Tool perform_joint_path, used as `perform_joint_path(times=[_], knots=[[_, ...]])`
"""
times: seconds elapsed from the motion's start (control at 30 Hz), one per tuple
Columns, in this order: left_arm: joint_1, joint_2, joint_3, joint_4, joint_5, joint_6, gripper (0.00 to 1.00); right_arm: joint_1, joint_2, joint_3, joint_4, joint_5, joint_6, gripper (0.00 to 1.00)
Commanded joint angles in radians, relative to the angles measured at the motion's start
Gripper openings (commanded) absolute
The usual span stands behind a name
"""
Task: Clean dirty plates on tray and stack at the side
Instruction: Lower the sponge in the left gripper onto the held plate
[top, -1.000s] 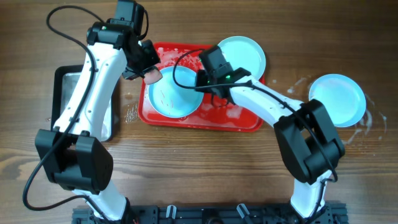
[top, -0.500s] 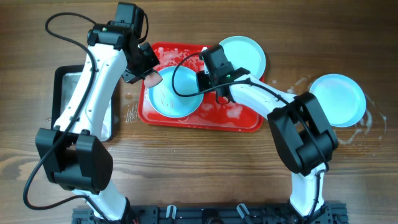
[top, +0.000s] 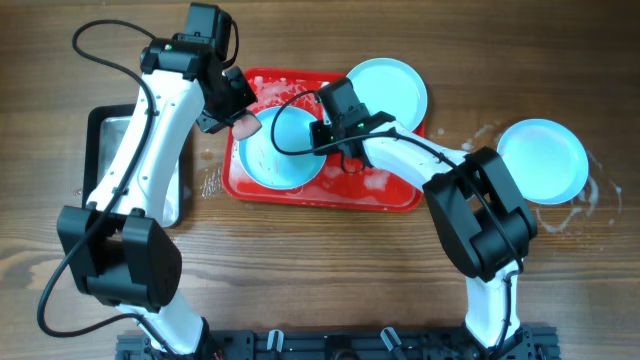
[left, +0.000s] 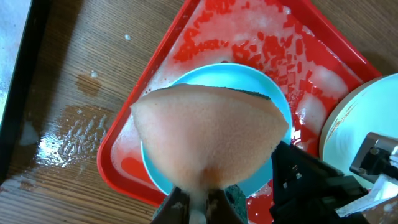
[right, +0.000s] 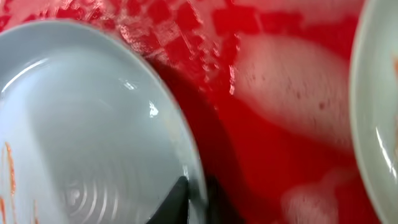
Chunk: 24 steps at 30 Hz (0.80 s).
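Soapy plate (top: 283, 152) lies on left half of red tray (top: 350, 192); right gripper (right: 198, 196) pinches its right rim. Second plate (top: 388, 88) on tray's far-right corner. Third plate (top: 543, 160) on table (top: 330, 265), right of tray. Left gripper (left: 198, 204) clamped on pink sponge (left: 208, 140) over soapy plate's left edge.

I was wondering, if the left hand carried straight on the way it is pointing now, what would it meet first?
The sponge held in the left hand would probably press onto the pale blue plate lying on the red tray directly beneath it; the gap between them is hard to judge.
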Motion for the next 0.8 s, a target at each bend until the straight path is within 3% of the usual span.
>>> perform_joint_path(times=[0.0,0.23,0.43,0.57,0.77], knots=[[-0.003,-0.005,-0.009,0.008,-0.020,-0.018,0.04,0.004,0.020,0.007,-0.046,-0.045,0.153,0.04],[-0.016,-0.005,-0.017,0.016,-0.021,-0.017,0.04,-0.008,-0.031,0.007,-0.205,-0.032,0.425,0.04],[-0.057,-0.005,-0.127,0.129,-0.025,-0.017,0.04,-0.008,-0.032,-0.002,-0.280,0.037,0.515,0.04],[-0.081,-0.005,-0.241,0.247,-0.051,-0.008,0.04,-0.008,-0.032,-0.002,-0.266,0.036,0.501,0.04],[-0.101,-0.005,-0.397,0.454,-0.037,0.234,0.04,-0.008,-0.032,-0.002,-0.241,0.032,0.488,0.04]])
